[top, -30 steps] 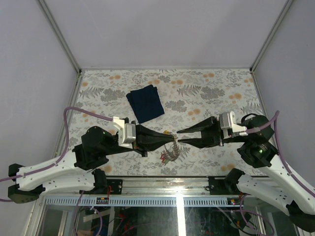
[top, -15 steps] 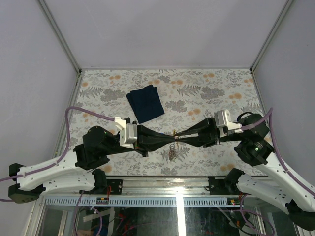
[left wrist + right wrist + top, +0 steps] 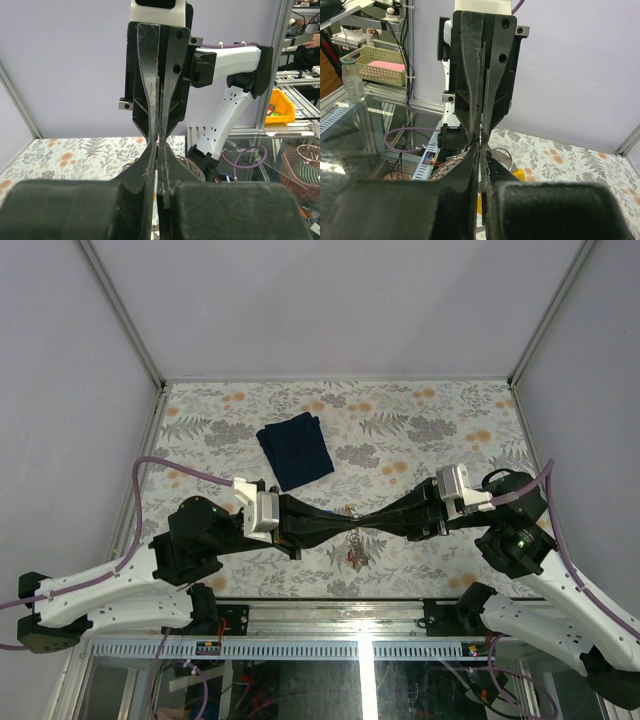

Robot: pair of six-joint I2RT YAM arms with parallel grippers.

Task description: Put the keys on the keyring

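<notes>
My left gripper (image 3: 349, 525) and right gripper (image 3: 363, 525) meet tip to tip above the near middle of the table. Both are shut. The thin silvery keyring (image 3: 353, 543) hangs just below the touching tips, with keys (image 3: 352, 558) dangling from it, red tags showing. In the left wrist view my left gripper (image 3: 159, 146) is closed with wire loops of the ring (image 3: 194, 165) beside it. In the right wrist view my right gripper (image 3: 481, 146) is closed, with the ring (image 3: 506, 152) and a yellow key tag (image 3: 520, 175) just behind it. What exactly sits between each pair of jaws is hidden.
A dark navy folded cloth (image 3: 296, 450) lies on the floral table (image 3: 450, 420) behind the grippers. Grey walls with metal posts bound the table on three sides. The metal front edge (image 3: 330, 602) runs just below the hanging keys.
My right gripper was partly open at the left gripper's tip; it shut there. The left gripper held still.
</notes>
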